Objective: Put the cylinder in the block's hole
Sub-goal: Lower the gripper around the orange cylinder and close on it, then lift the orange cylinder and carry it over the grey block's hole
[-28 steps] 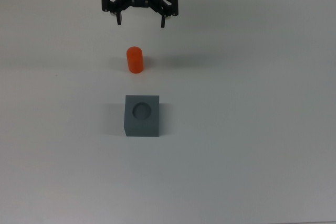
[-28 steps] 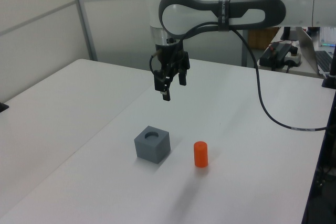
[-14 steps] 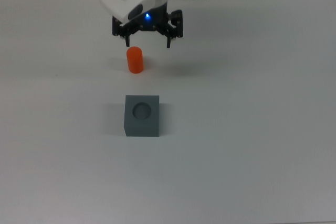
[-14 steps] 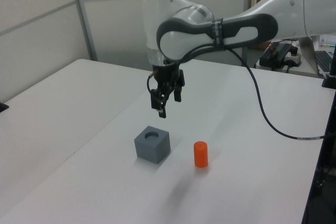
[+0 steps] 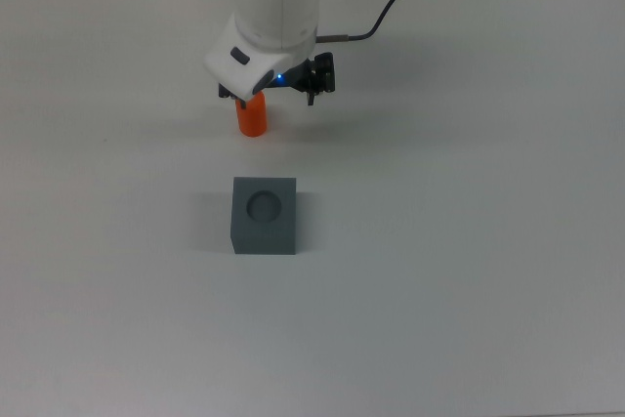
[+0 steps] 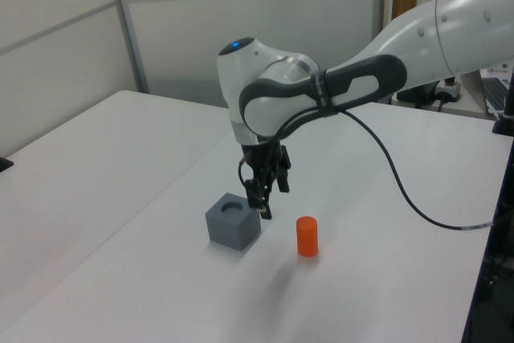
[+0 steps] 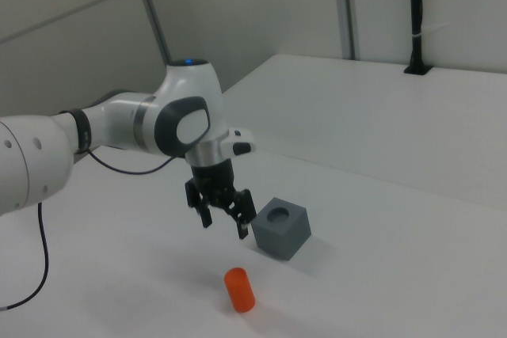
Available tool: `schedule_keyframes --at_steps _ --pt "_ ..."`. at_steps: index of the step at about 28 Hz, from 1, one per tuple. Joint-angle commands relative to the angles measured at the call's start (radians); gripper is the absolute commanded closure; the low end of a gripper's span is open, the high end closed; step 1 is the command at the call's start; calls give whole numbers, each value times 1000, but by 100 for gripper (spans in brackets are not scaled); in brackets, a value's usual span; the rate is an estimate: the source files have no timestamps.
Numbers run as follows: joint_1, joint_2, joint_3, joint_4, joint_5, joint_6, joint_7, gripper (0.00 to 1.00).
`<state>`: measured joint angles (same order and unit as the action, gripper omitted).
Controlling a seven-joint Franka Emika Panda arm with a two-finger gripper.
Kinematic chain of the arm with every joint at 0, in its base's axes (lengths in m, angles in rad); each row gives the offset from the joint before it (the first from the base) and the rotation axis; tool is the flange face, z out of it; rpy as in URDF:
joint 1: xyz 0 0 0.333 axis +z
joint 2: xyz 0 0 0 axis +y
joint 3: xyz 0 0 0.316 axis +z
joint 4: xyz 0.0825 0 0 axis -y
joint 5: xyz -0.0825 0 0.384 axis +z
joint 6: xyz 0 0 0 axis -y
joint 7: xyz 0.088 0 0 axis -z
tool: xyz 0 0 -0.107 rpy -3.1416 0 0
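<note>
Gripper (image 7: 226, 225), fingers apart, empty, hovering at right view's centre; cylinder (image 7: 238, 290) standing upright just below it, toward frame bottom, beside block (image 7: 280, 228).

A robotics lab: a white Franka arm (image 6: 337, 90) over a bare white table (image 6: 120, 166), grey partition panels (image 6: 56, 46) behind, and bench electronics at the left view's upper right.

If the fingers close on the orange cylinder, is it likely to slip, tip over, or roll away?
The cylinder looks smooth and rigid, so it may slip under a weak or off-centre squeeze. It stands upright on the table, taller than wide, so a sideways nudge from the open gripper would probably tip it. Once lying down, it would likely roll.
</note>
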<state>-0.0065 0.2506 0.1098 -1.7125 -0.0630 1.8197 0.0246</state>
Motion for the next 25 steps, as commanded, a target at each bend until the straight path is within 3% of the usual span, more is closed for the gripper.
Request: schedule_keyframes --at_steps 1,6,17,21,25 --pt "2 -24 -4 -81 -27 27 -49 0" --pt "-1 -24 -4 -120 -66 33 -57 0" --pt "-23 -22 -13 -193 -92 75 -80 0" --pt "-24 -8 -13 -205 -93 93 -80 17" --pt "-24 -7 -13 -205 -93 95 -97 42"
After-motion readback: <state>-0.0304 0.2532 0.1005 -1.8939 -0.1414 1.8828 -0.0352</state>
